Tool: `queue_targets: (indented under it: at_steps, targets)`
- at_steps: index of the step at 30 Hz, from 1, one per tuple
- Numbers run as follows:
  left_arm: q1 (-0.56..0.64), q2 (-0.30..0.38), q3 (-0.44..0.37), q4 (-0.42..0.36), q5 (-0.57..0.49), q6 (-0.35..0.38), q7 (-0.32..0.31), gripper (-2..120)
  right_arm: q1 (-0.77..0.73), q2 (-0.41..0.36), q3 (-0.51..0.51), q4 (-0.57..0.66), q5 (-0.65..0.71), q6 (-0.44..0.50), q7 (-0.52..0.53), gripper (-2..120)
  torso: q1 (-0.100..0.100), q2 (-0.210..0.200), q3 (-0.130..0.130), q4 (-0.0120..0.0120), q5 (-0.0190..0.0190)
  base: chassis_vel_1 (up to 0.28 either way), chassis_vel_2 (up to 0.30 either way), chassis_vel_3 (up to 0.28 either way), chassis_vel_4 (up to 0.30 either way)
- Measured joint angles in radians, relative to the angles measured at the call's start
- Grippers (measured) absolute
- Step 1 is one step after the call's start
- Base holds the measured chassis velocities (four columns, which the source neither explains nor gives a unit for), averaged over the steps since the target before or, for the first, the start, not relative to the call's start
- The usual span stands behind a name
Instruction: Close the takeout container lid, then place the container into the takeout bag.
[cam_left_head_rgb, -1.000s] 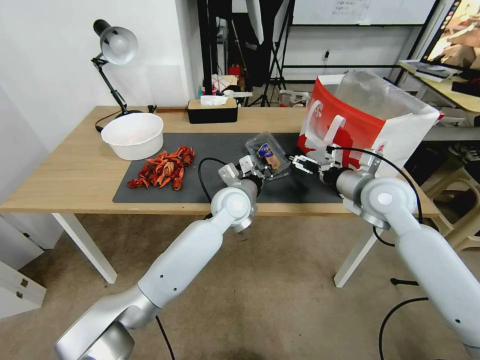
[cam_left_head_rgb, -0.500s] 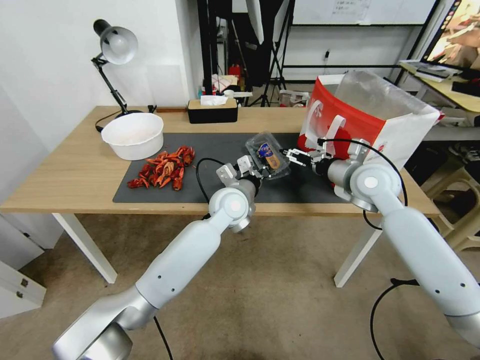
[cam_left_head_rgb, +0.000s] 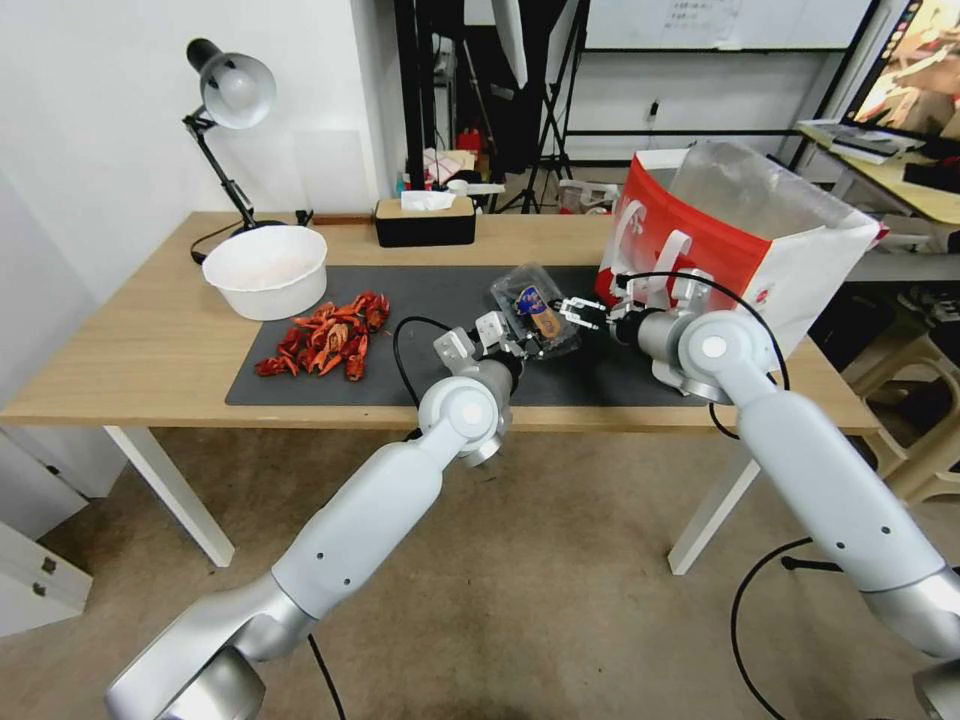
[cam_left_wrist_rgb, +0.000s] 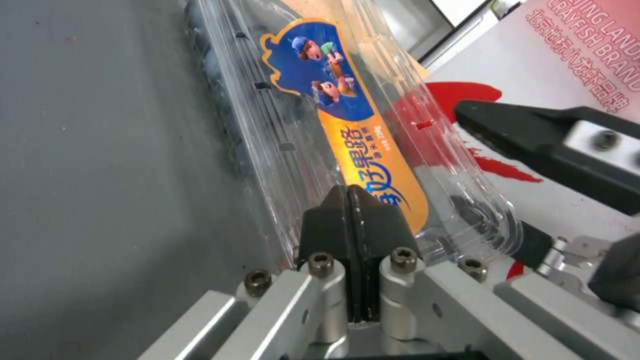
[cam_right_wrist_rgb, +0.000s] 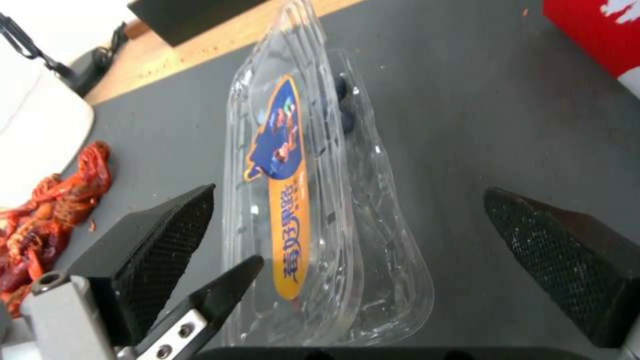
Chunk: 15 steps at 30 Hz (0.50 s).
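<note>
The takeout container (cam_left_head_rgb: 537, 310) is a clear clamshell lying on the dark mat (cam_left_head_rgb: 430, 290), just left of the takeout bag (cam_left_head_rgb: 700, 235). Its labelled lid (cam_right_wrist_rgb: 280, 150) stands slightly apart from the base (cam_right_wrist_rgb: 387, 240), and a few blueberries (cam_right_wrist_rgb: 343, 107) show in the gap. My left gripper (cam_left_head_rgb: 518, 344) is shut, its joined tips (cam_left_wrist_rgb: 350, 195) against the lid's near edge by the orange label (cam_left_wrist_rgb: 360, 150). My right gripper (cam_left_head_rgb: 580, 311) is open wide at the container's bag side, with the container between its pads (cam_right_wrist_rgb: 170, 227).
Red crayfish (cam_left_head_rgb: 328, 338) lie on the mat's left end, with a white bowl (cam_left_head_rgb: 265, 270) behind them. A black tissue box (cam_left_head_rgb: 424, 222) and a desk lamp (cam_left_head_rgb: 230, 95) stand at the table's back. The bag's red wall (cam_left_wrist_rgb: 567, 60) rises close to the right of the container.
My right gripper has moved left from in front of the bag to the container's edge, staying open. The left gripper and container have hardly moved.
</note>
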Motion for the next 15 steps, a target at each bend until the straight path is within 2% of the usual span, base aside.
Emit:
queue_targets:
  at_steps: [15]
  targets:
    - [-0.006,0.0,0.016,0.0,0.03,0.014,0.004,0,0.051,0.023,-0.029,-0.069,-0.008,-0.034,-0.021,100,0.0,0.0,0.0,-0.0001,0.0,0.0,0.0,0.0,0.0]
